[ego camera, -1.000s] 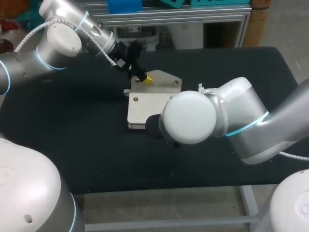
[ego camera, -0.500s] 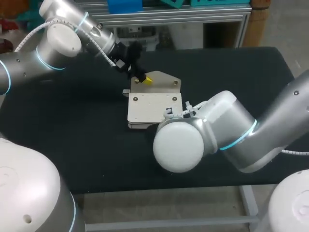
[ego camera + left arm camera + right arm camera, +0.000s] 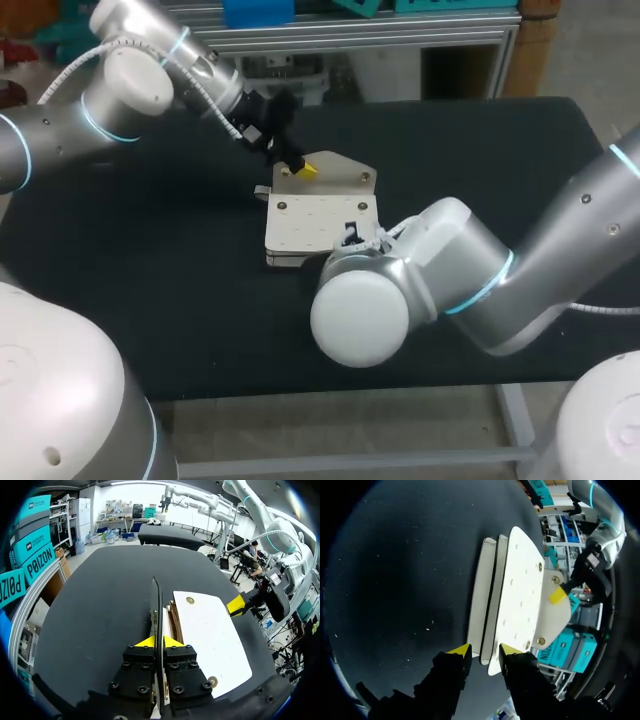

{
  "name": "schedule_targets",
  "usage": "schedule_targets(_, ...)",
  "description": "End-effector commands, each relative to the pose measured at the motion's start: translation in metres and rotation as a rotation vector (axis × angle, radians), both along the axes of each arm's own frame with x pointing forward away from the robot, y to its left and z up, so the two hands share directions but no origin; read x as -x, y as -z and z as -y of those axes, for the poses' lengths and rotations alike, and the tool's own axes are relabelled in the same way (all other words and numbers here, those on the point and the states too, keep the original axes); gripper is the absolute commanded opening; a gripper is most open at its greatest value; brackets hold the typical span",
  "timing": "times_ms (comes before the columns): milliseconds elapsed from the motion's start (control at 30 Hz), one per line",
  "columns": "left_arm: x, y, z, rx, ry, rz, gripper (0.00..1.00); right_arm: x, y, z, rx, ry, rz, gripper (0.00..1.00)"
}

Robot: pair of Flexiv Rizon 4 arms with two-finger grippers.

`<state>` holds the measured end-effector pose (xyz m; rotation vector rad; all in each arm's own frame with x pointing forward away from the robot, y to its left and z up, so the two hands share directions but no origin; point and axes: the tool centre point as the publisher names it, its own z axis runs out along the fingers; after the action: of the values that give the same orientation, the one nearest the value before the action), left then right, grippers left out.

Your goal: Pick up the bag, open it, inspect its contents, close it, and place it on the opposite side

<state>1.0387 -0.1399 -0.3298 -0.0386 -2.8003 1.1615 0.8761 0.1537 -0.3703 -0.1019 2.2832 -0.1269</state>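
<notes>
Table: matte black top (image 3: 150, 250) is carrying a flat cream bag (image 3: 315, 225) at its middle.
Head view: right arm (image 3: 450, 280) is bending low over the near side, its round joint hiding its own gripper; left arm (image 3: 130, 90) is slanting in from the far corner.
Left wrist view: left gripper (image 3: 159, 641) is pinching the flap (image 3: 157, 605), seen edge-on as a thin dark line between the closed yellow tips.
Right wrist view: right gripper (image 3: 482, 652) is straddling the bag's end opposite the flap, fingers spread, layered edges showing between them.
Bag: stiff, smooth panels are lying stacked, with round metal studs (image 3: 190, 600) at the corners.
</notes>
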Motion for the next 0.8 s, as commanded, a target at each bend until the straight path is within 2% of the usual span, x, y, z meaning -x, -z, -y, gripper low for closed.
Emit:
schedule_targets(33,-0.006,0.003,0.002,-0.004,0.012,-0.011,0.00,-0.007,0.005,0.000,-0.019,-0.003,0.009,0.35)
schedule_targets(800,-0.010,0.009,0.001,-0.032,0.013,-0.030,0.00,-0.028,0.004,0.008,-0.119,0.016,0.032,0.31)
